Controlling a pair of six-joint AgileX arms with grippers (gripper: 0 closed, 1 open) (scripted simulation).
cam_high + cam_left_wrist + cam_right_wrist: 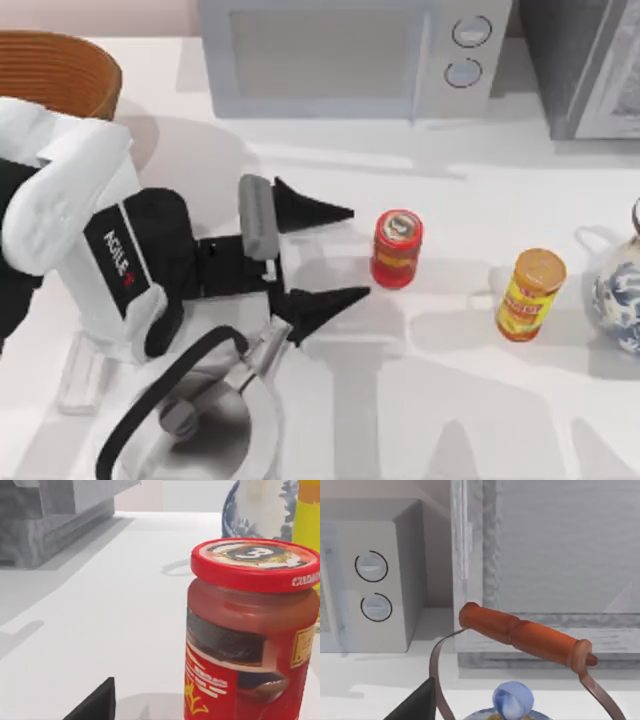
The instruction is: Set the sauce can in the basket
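Sauce can [397, 248]: upright on the white table [450, 400] near its middle, just beyond the tips of the left gripper [335, 255], not between them and touched by neither; red lid, red body, yellow lettering. Microwave [350, 55]: along the far edge, two round dials. Basket [55, 72]: brown, ribbed, far left corner, well apart from the can. Left arm [90, 240]: white and black, lying at the left, gripper pointing right with both black fingers [310, 212] spread wide and holding nothing. Metal kettle [200, 420]: near edge, beside the left arm. Blue-and-white teapot [620, 290]: right edge. Yellow jar [530, 293]: orange lid, between can and teapot. Left wrist view: can [250, 630] close up, one finger corner [95, 705] beside it, teapot behind. Right wrist view: teapot's red-brown handle [525, 635] and blue knob [512, 700], one dark fingertip [417, 702]; its spread cannot be told
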